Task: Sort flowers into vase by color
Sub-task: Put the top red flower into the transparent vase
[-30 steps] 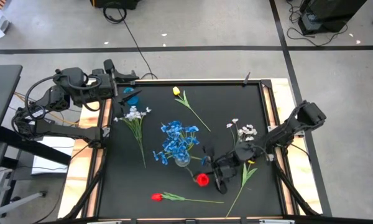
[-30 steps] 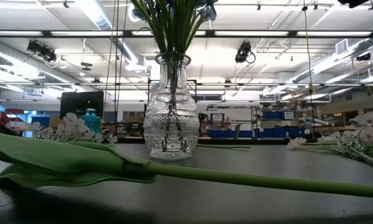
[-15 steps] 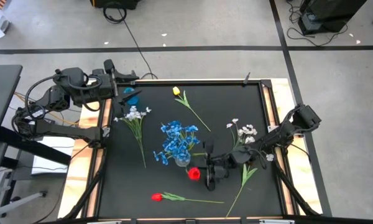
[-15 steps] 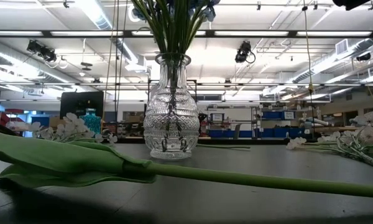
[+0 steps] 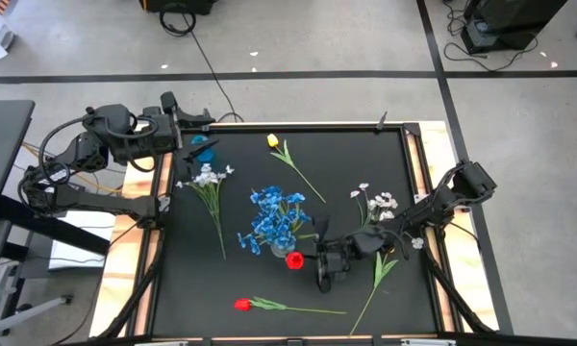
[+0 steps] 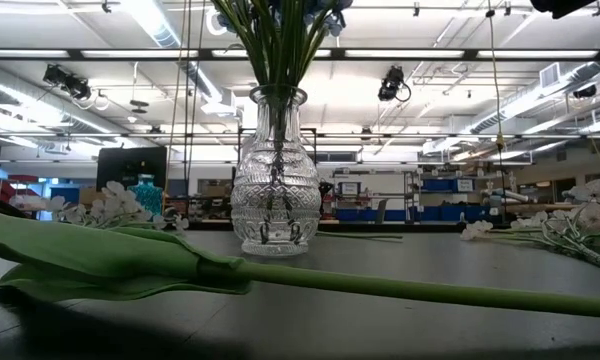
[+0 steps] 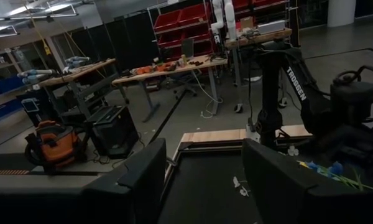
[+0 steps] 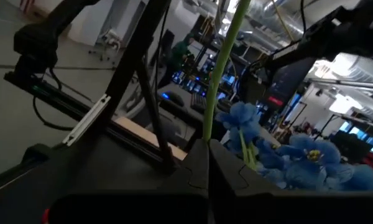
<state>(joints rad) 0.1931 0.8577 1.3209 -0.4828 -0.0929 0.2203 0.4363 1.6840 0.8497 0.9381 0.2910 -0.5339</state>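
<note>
Right hand point(image 5: 324, 270), lower centre of high view, is clamped on a red tulip point(image 5: 294, 260) beside the vase point(image 5: 281, 249). Stem should be kept upright and lowered clear of the blue bunch point(image 5: 274, 216). Left hand point(image 5: 194, 126), upper left, is parked spread open.

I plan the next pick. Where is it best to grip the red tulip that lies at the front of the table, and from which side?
Grip the red tulip at mid-stem, coming straight down from above. It lies flat with the bare stem clear, so fingers can close across it, likely without crushing the bloom.
</note>
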